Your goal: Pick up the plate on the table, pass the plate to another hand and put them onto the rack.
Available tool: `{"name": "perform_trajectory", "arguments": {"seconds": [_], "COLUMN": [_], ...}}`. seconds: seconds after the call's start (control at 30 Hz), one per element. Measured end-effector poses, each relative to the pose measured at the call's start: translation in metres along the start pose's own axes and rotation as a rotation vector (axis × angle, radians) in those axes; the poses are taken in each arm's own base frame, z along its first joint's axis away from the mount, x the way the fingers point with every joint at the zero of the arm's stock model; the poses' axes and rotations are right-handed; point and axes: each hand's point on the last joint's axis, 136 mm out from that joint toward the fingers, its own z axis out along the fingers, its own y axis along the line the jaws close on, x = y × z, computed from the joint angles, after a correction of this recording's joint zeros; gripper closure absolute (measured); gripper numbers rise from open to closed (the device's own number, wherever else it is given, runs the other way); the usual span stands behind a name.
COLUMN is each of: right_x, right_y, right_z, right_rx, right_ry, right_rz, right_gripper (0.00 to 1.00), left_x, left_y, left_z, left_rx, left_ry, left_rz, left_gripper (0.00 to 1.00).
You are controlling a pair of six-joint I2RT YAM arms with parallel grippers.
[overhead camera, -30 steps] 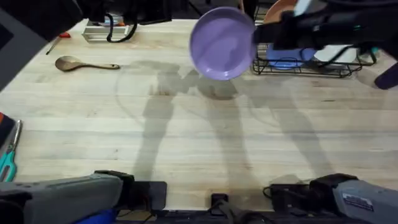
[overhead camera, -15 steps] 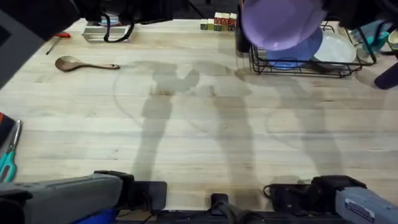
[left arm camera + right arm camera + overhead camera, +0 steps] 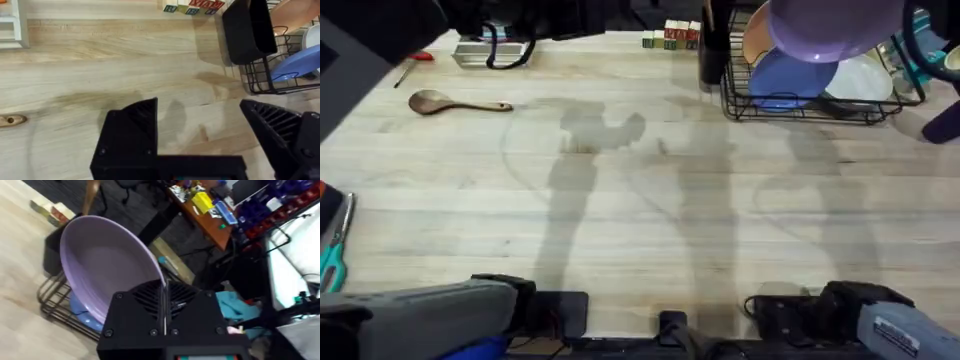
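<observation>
Right jaws (image 3: 164, 305) gripping plate (image 3: 825, 28), above rack (image 3: 800, 108)

The letter blocks (image 3: 192, 7) carry letters too small to read

The overhead camera looks down and forward across the table (image 3: 620, 200). Both wrist cameras sit close behind their hands, facing the rack (image 3: 800, 105), which all three views share.

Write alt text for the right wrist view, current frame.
The right gripper is shut on the rim of a tilted lavender plate, held just above a black wire rack with a blue plate in it. The wooden table lies to one side, with a cluttered desk behind.
</observation>
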Motion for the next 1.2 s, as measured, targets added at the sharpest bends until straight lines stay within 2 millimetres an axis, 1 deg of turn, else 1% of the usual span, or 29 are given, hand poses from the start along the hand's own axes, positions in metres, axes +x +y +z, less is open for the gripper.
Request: {"name": "perform_trajectory", "arguments": {"seconds": [0.1, 0.23, 0.3, 0.5, 0.6, 0.63, 0.73, 0.93, 1.2], "right_x": [-0.001, -0.013, -0.016, -0.016, -0.023, -0.029, -0.033, -0.023, -0.017], "right_y": [-0.007, -0.024, -0.03, -0.036, -0.044, -0.051, -0.049, -0.038, -0.039], "right_z": [-0.001, 0.0, 0.004, 0.026, 0.035, 0.042, 0.049, 0.066, 0.07], "right_rx": [0.025, 0.09, 0.112, 0.137, 0.176, 0.21, 0.203, 0.156, 0.167], "right_ry": [-0.008, -0.06, -0.076, -0.09, -0.125, -0.159, -0.187, -0.175, -0.154], "right_rz": [-0.025, -0.063, -0.1, -0.199, -0.227, -0.245, -0.268, -0.318, -0.518], "right_gripper": [0.973, 0.974, 0.974, 0.973, 0.973, 0.973, 0.973, 0.973, 0.973], "left_x": [0.001, 0.001, 0.001, 0.001, 0.001, 0.001, 0.0, 0.0, 0.0], "left_y": [0.0, 0.0, 0.0, 0.0, 0.0, 0.0, 0.002, 0.004, 0.004], "left_z": [0.0, 0.0, 0.0, 0.0, 0.0, 0.0, 0.0, 0.0, 0.0], "left_rx": [-0.001, -0.001, -0.001, -0.001, -0.001, -0.001, -0.013, -0.023, -0.024], "left_ry": [0.004, 0.004, 0.004, 0.003, 0.003, 0.003, 0.001, -0.001, -0.001], "left_rz": [-0.001, -0.001, -0.001, -0.001, -0.001, -0.001, -0.001, -0.001, -0.001], "left_gripper": [0.007, 0.007, 0.007, 0.007, 0.007, 0.007, 0.007, 0.007, 0.005]}}
